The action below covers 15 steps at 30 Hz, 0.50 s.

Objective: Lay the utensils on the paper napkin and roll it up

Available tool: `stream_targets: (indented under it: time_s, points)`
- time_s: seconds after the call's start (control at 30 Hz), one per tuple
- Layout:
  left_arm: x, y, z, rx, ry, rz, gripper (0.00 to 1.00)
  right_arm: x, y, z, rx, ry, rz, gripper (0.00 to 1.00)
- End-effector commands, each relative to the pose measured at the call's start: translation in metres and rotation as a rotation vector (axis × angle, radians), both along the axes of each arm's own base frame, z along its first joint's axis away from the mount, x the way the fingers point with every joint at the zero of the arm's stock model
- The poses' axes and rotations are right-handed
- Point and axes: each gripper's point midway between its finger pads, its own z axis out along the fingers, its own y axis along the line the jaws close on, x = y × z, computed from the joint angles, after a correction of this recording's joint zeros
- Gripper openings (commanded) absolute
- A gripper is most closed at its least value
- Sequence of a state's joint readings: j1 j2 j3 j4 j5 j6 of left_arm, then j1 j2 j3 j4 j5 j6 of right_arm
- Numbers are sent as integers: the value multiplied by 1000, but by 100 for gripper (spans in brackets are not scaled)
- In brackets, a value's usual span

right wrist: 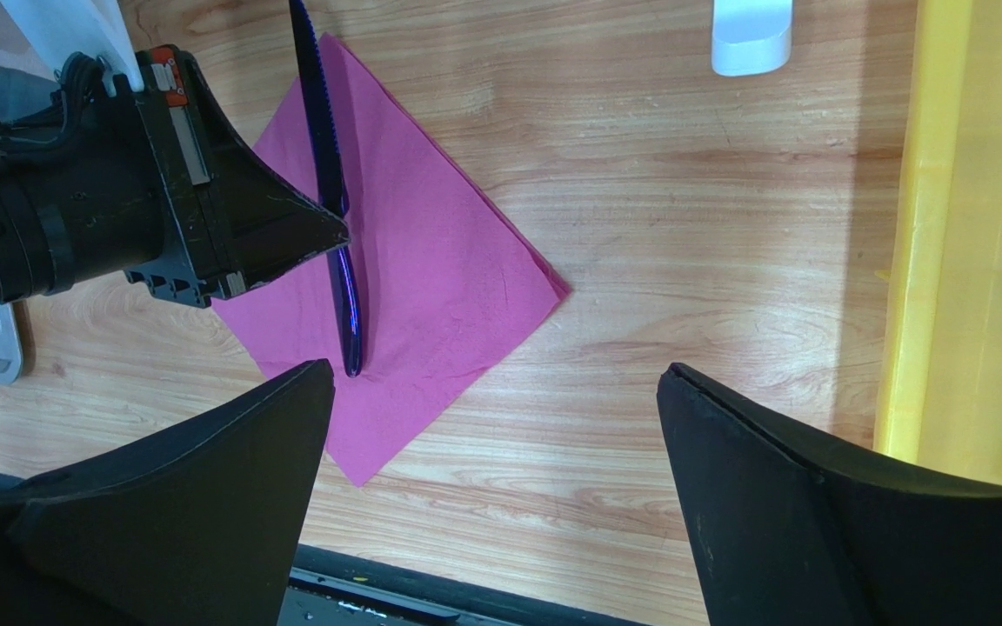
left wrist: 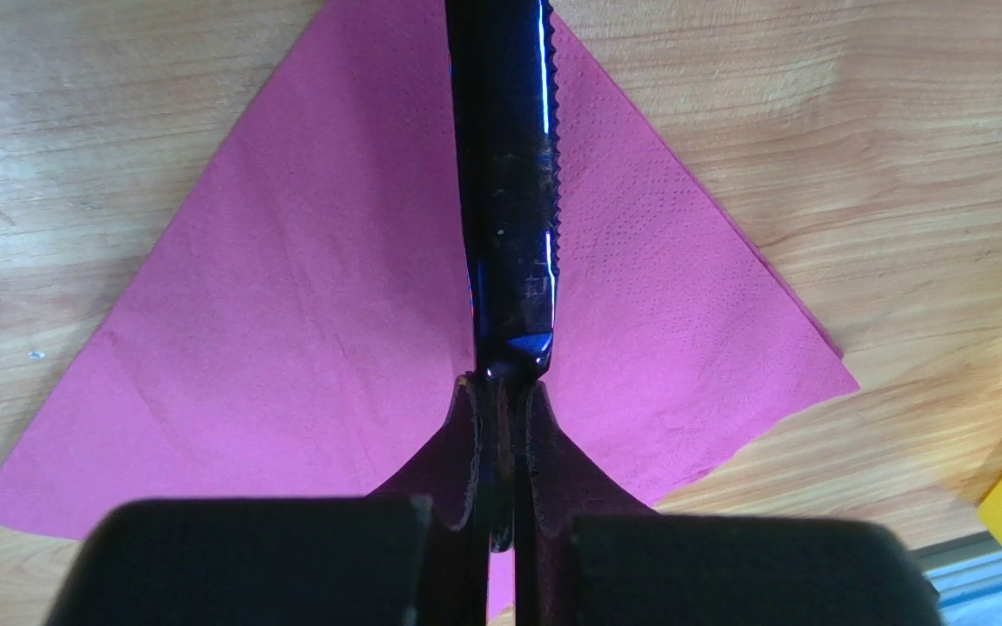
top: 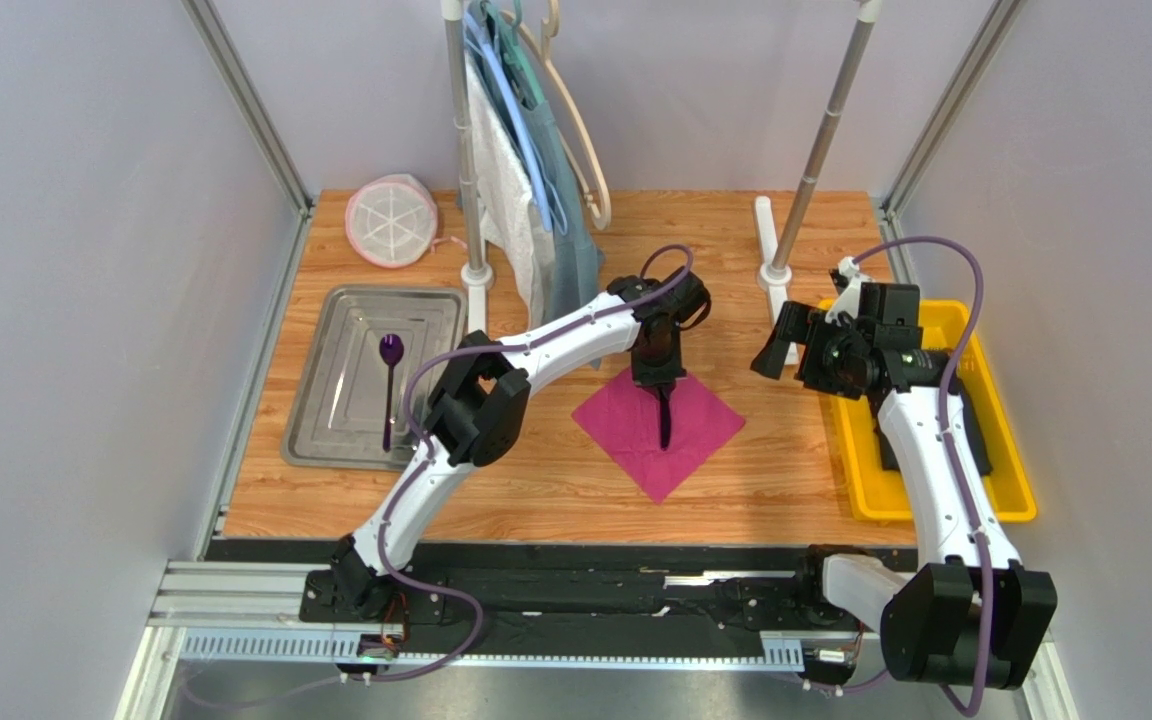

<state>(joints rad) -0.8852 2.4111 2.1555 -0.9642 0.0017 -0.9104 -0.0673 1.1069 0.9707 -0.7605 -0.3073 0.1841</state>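
in the middle of the table you have the napkin, set cornerwise with one corner toward the arms. the knife runs near to far over its middle, pinched in the left gripper, which stands above the napkin's far half. to your left lies the tray, with the spoon in it, lengthwise, right of its middle. behind the tray, in the far left corner, sits the round cover. the rack stands at the back, and clothes hang from it behind the napkin. along the right edge lies the bin. the right gripper hangs with its jaws wide, between napkin and bin.
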Motion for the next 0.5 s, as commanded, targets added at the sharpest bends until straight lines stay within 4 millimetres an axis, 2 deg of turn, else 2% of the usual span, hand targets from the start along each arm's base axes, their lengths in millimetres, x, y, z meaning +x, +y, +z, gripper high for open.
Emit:
stream_targets:
  time_s: [0.0, 0.17, 0.47]
  points:
    - [6, -18, 15, -77, -10, 11, 0, 3, 1, 7, 11, -47, 1, 100]
    - [6, -17, 5, -64, 6, 20, 0, 2, 2, 6, 13, -49, 6, 100]
    - [14, -14, 7, -71, -5, 29, 0, -1, 4, 5, 23, -56, 6, 100]
